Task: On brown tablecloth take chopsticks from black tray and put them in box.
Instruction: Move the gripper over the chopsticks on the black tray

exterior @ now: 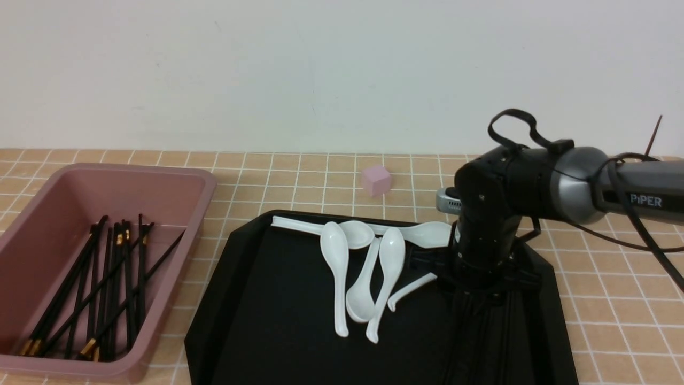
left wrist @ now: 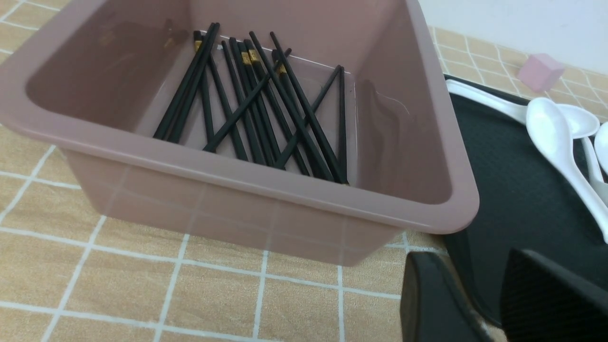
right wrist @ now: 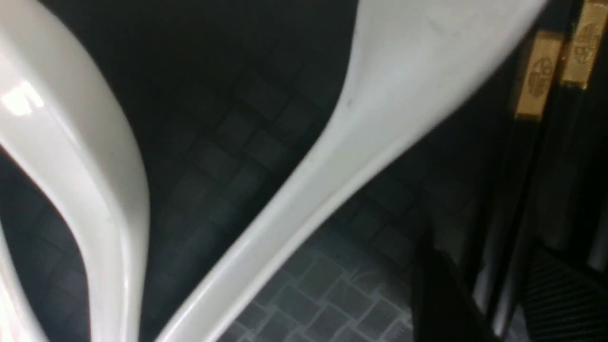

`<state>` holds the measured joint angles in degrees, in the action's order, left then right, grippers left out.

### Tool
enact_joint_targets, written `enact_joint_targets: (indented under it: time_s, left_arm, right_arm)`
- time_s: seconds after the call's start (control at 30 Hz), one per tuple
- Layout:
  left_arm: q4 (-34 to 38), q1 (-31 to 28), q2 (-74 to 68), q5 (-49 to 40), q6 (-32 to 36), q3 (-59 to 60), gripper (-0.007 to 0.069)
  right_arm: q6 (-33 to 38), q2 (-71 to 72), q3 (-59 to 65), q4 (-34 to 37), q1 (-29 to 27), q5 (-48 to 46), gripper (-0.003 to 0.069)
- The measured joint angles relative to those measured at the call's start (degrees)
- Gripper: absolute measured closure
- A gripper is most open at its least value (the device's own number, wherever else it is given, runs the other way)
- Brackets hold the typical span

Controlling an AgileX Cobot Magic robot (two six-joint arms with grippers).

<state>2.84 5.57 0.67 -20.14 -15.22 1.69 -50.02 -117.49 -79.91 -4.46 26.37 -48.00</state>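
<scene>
- Far left of the front view: dusty-pink box (exterior: 200, 214) on the brown tablecloth (exterior: 299, 176), holding a loose heap of black chopsticks (exterior: 115, 283) with gold bands, crossed over one another on its floor.
- In the left wrist view, just beside the box's corner: left gripper (left wrist: 475, 275), its fingers (left wrist: 434, 299) parted with nothing between them, hovering over the cloth at the edge of the black tray (left wrist: 498, 190).
- Right of the box and close beside it: the tray, lying flat on the cloth.
- Across the tray's far half: several white ceramic spoons (exterior: 335, 267), overlapping, with handles crossing.
- Beyond the tray, alone on the cloth: small pink cube (exterior: 377, 179).
- Over the tray's right part: right arm (exterior: 561, 182) stretched in from the right edge and bent downward, with the right gripper (exterior: 475, 291) down at the tray surface, just beside the spoons.
- Under that gripper: remaining chopsticks (right wrist: 539, 80) lying on the tray, with two gold bands clear in the right wrist view, next to a spoon handle, running between the two dark gripper fingers.
- Cannot tell whether those sticks are squeezed or merely straddled.
</scene>
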Motion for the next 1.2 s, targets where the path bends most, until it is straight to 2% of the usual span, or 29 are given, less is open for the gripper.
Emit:
enact_joint_targets:
  time_s: [0.43, 0.67, 0.87, 1.1, 1.2]
  left_arm:
    - [0.0, 0.0, 0.0, 0.0, 0.0, 0.0, 0.0386]
    - [0.0, 0.0, 0.0, 0.0, 0.0, 0.0, 0.0386]
    - [0.0, 0.0, 0.0, 0.0, 0.0, 0.0, 0.0386]
    - [0.0, 0.0, 0.0, 0.0, 0.0, 0.0, 0.0386]
    - [0.0, 0.0, 0.0, 0.0, 0.0, 0.0, 0.0386]
  right_arm:
    - [-2.3, -4.2, -7.5, -3.9, -0.7, -3.5, 0.0379]
    - [0.9, -6.8, -11.8, -4.0, -0.7, -8.8, 0.0379]
    - [2.2, -7.1, -12.1, -4.0, -0.7, -9.3, 0.0387]
    - [2.7, -7.2, -12.4, -3.5, -0.6, -9.1, 0.0519]
    - [2.8, -7.2, -12.4, -4.4, -0.1, -9.4, 0.0521]
